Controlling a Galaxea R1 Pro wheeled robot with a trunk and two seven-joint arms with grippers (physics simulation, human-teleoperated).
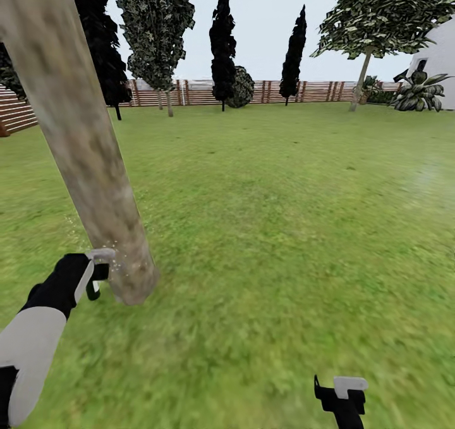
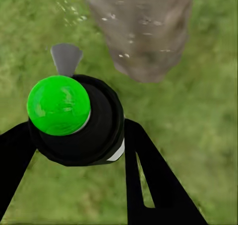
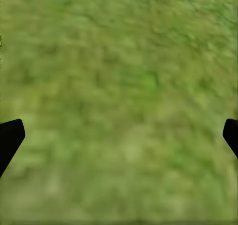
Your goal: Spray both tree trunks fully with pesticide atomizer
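atomizer [image 2: 74, 120] clamped in left gripper [image 2: 74, 150], trunk [image 1: 82, 145] nearby (speckled), grass [image 1: 284, 214]

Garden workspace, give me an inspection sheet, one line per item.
Surface: grass, green, mottled.
Job's things: atomizer, green cap, nozzle toward the trunk; pale specks near the trunk's base; second tree by the fence.
Clutter: nothing seen.
Grippers: left gripper shut on the atomizer; right gripper open over grass.
Cables: nothing seen.
Surroundings: slat fence, dark conifers, white house.
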